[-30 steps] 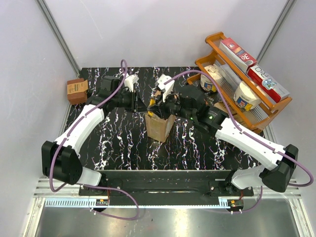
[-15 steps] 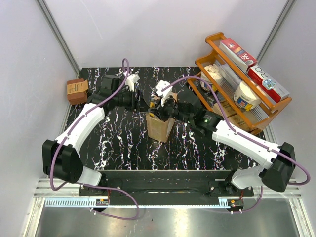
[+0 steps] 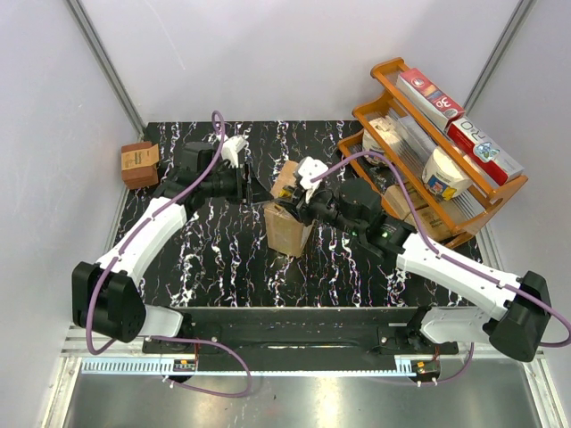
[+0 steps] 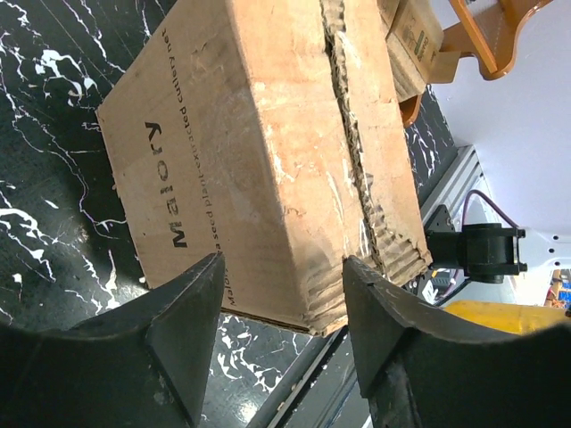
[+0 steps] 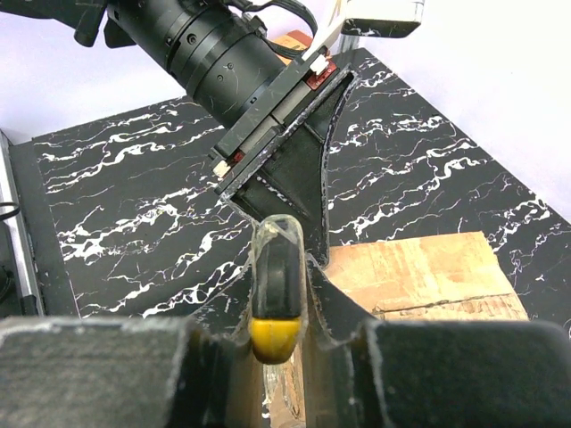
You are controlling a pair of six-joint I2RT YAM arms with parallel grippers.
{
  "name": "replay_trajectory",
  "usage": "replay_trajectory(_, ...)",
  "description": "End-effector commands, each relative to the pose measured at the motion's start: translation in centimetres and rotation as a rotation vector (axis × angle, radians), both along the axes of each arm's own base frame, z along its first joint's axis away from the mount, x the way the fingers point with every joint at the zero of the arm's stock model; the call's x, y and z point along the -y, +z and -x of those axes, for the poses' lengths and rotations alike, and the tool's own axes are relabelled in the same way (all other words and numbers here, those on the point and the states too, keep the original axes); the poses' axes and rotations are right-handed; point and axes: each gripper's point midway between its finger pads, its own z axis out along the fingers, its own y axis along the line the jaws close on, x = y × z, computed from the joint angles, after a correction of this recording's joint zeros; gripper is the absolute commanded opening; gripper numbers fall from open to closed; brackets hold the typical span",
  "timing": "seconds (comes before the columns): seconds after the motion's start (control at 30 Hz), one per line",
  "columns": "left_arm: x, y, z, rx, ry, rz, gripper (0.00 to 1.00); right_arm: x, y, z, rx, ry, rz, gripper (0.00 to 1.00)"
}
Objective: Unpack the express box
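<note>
The express box [image 3: 287, 230] stands mid-table, a brown carton with one flap [image 3: 285, 178] raised at its far side. In the left wrist view its printed side [image 4: 223, 152] fills the frame beyond my left gripper [image 4: 281, 299], which is open with nothing between its fingers. From above, the left gripper [image 3: 259, 190] hangs just left of the box top. My right gripper [image 3: 302, 200] is over the box opening, shut on a black-and-yellow item in clear packaging [image 5: 277, 285]. A box flap [image 5: 419, 267] lies below it on the right.
A small darker-brown box [image 3: 140, 163] sits at the table's far left edge. An orange rack [image 3: 428, 143] full of cartons and tubs stands at the right, close behind the right arm. The rack [image 4: 482, 36] also shows beyond the express box.
My left gripper has opened but stayed in place, just left of the box top. The right gripper has shifted slightly right and nearer, still holding its item. The far flap now stands uncovered.
</note>
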Motion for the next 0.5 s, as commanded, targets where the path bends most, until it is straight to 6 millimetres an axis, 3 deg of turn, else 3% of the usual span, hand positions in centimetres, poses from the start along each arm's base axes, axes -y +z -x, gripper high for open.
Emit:
replay_trajectory(0.0, 0.4, 2.2, -0.8, 0.075, 0.008, 0.045, 0.59, 0.0, 3.7, 0.4, 0.089, 0.020, -0.095, 0.00)
replay_trajectory(0.23, -0.9, 6.3, -1.1, 0.181, 0.109, 0.062, 0.74, 0.1, 7.4, 0.6, 0.025, 0.002, -0.171, 0.00)
replay_trajectory(0.4, -2.2, 10.5, 0.1, 0.265, 0.179, 0.147, 0.85, 0.8, 11.5, 1.4, -0.023, -0.001, -0.287, 0.00)
replay_trajectory(0.47, -2.4, 12.3, 1.4, 0.297, 0.180, 0.203, 0.89, 1.1, 13.4, 1.9, -0.032, 0.005, -0.335, 0.00)
